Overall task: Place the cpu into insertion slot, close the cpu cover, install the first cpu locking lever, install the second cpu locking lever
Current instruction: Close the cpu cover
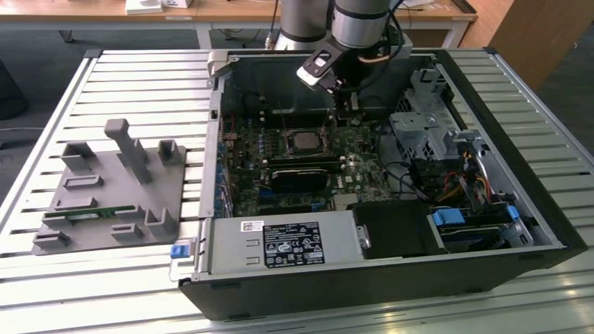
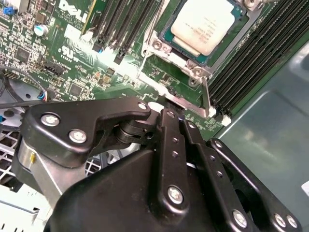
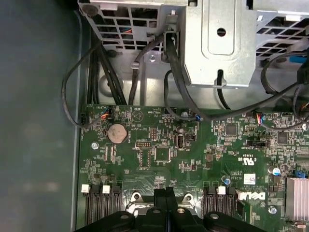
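Nearest the lens in both wrist views is the black gripper (image 2: pixel 169 108) (image 3: pixel 164 193), its linkage studded with screws. The fingers are pressed together with nothing seen between them, tips at the edge of the socket.

Just beyond, in the second wrist view, the cpu (image 2: pixel 205 24) lies seated in the socket, silvery top up; its faint print cannot be made out. The cpu cover (image 2: pixel 194 67) lies flat around it as a silvery frame. One thin metal lever (image 2: pixel 206 96) runs along the socket edge beside the fingertips. Black memory slots (image 2: pixel 123 24) flank the socket on both sides; their number cannot be told.

The green motherboard (image 3: pixel 159 140) carries white printed lettering and one round coin cell (image 3: pixel 116 132).

In the exterior view the open computer case (image 1: pixel 371 292) lies on its side on a slatted table (image 1: pixel 139 76). The power supply (image 1: pixel 232 250) at its near end bears one small white label and one large black printed label. One long black card (image 1: pixel 302 174) sits just on the near side of the cpu. The arm (image 1: pixel 357 21) stands over the far side of the case.

Well apart, toward the exterior view's left, one grey fixture (image 1: pixel 102 188) holds one green memory stick (image 1: pixel 93 213).
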Motion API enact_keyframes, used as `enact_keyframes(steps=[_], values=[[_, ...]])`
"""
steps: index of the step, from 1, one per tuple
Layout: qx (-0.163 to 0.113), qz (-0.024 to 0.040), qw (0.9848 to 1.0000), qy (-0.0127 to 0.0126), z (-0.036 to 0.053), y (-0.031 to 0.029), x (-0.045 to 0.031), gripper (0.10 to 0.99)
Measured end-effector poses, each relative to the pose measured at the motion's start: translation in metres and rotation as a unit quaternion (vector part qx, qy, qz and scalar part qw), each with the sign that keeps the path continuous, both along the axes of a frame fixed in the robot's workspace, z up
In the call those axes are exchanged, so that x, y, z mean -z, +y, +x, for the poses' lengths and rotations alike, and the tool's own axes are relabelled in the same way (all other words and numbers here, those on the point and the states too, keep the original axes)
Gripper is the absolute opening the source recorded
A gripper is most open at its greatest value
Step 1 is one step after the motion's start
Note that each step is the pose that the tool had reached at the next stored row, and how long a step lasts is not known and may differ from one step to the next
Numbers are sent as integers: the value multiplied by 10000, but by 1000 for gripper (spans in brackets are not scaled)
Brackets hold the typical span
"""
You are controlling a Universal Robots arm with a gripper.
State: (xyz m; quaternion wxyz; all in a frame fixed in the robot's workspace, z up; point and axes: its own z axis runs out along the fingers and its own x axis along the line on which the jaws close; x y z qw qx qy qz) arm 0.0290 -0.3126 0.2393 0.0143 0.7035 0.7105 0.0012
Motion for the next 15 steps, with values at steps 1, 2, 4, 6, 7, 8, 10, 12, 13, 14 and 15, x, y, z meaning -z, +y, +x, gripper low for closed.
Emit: enact_keyframes(steps=[1, 2, 4, 6, 7, 8, 10, 12, 13, 14, 15], values=[[0, 0, 10000, 0, -13, 0, 2, 106], [0, 1, 10000, 0, -24, 0, 5, 106], [1, 0, 10000, 0, -36, 0, 9, 106], [0, 0, 10000, 0, -47, 0, 13, 106], [0, 0, 10000, 0, -53, 0, 15, 106], [0, 0, 10000, 0, -58, 0, 17, 106], [0, 0, 10000, 0, -70, 0, 22, 106], [0, 0, 10000, 0, -79, 0, 25, 106], [1, 0, 10000, 0, -83, 0, 27, 106], [0, 0, 10000, 0, -89, 0, 28, 106], [0, 0, 10000, 0, -95, 0, 30, 106]])
